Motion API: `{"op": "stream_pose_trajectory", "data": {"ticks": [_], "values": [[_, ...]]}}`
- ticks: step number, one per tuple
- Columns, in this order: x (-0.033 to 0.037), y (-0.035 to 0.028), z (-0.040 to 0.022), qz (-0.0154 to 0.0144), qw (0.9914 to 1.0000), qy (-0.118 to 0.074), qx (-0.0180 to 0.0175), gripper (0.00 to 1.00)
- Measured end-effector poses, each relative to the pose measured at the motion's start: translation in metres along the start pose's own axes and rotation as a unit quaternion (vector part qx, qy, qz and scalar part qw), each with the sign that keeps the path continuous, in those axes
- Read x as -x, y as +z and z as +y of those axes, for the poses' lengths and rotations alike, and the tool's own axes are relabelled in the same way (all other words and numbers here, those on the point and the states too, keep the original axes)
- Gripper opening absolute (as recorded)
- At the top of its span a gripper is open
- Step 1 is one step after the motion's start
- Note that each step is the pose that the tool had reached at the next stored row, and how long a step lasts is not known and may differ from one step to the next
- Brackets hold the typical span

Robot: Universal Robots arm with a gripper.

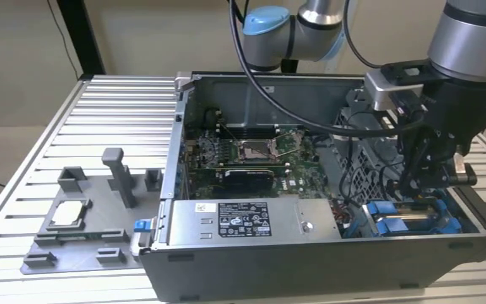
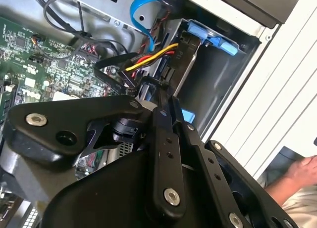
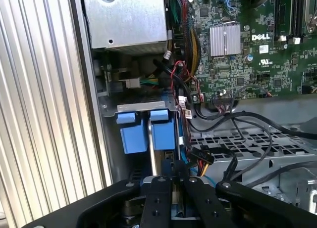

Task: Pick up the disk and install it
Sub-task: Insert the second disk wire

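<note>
Reaching deep into the open computer case, the gripper has its jaws drawn tight together on the top edge of the disk, which stands upright in the drive bay at the case's front corner. Pickup looks done; whether it is fully seated cannot be told. Cables and case walls leave little room.
</note>
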State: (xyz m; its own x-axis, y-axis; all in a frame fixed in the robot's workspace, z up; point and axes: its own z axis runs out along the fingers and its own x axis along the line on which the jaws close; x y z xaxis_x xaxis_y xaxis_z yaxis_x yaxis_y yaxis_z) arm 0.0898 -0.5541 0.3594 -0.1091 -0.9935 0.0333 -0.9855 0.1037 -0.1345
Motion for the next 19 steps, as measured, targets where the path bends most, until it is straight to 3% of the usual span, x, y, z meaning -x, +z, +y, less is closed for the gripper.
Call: {"op": "stream_pose_trajectory", "data": {"ticks": [3, 4, 6, 7, 8, 9, 11, 14, 19], "values": [[-0.0011, 0.0001, 0.0, -0.0004, 1.0, 0.0, 0.0011, 0.0], [-0.0019, 0.0002, -0.0002, -0.0034, 0.99999, 0.0, 0.0016, 0.0], [-0.0034, 0.0003, -0.0003, -0.0159, 0.99986, 0.002, 0.0035, 0.0], [-0.0041, 0.0003, -0.0003, -0.0245, 0.99968, 0.003, 0.0045, 0.0], [-0.0045, 0.0003, -0.0003, -0.0312, 0.99949, 0.004, 0.0052, 0.0], [-0.005, 0.0004, -0.0004, -0.0337, 0.99941, 0.004, 0.0055, 0.0], [-0.0061, 0.0004, -0.0006, -0.0336, 0.9994, 0.004, 0.007, 0.0], [-0.0077, 0.001, -0.0006, -0.0329, 0.99938, 0.004, 0.012, 0.0], [-0.0085, 0.0032, -0.0005, -0.0329, 0.99937, 0.004, 0.0123, 0.0]]}}
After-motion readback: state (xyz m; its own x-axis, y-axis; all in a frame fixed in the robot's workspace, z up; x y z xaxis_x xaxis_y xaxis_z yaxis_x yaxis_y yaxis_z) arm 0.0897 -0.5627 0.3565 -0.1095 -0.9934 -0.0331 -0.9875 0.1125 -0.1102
